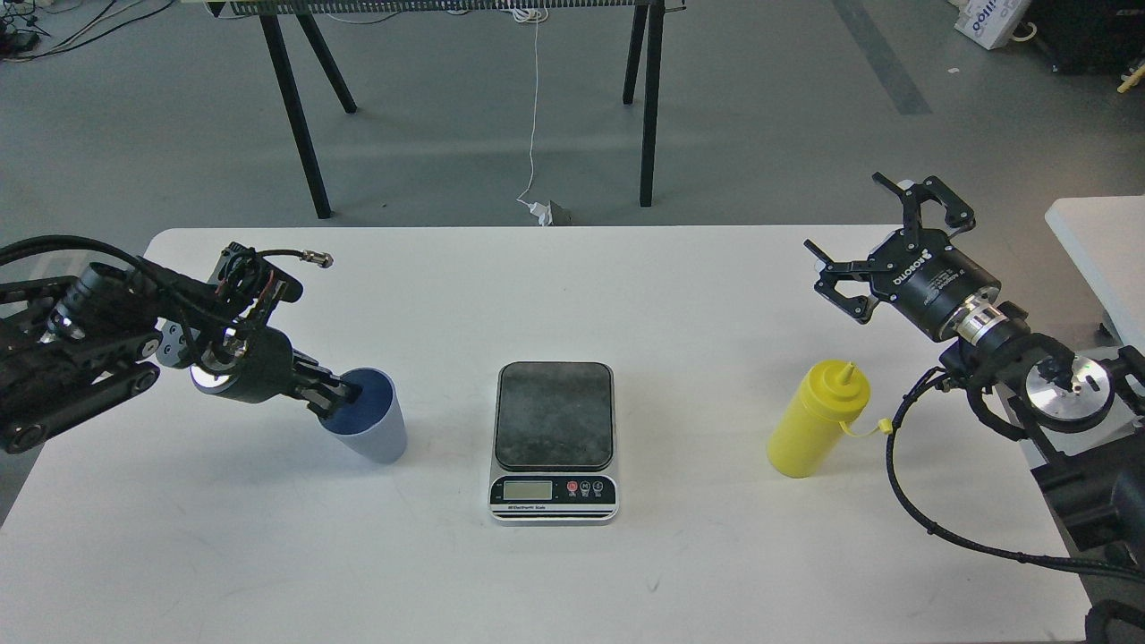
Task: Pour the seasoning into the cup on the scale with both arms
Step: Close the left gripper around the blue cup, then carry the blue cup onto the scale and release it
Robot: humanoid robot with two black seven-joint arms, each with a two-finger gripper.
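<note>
The light-blue cup (374, 427) is at the left of the white table (626, 286), standing upright. My left gripper (335, 399) is shut on its rim, one finger inside the cup. The scale (554, 416) lies flat at the table's middle, to the right of the cup, its dark plate bare. The yellow squeeze bottle (814, 425) stands upright to the right of the scale, its small cap hanging on a tether. My right gripper (848, 215) is open and empty, above and behind the bottle, apart from it.
A black-legged stand (304, 107) is on the floor beyond the table's far edge, with a white cable (534, 116) hanging down. A second white table's corner (1096, 241) is at the far right.
</note>
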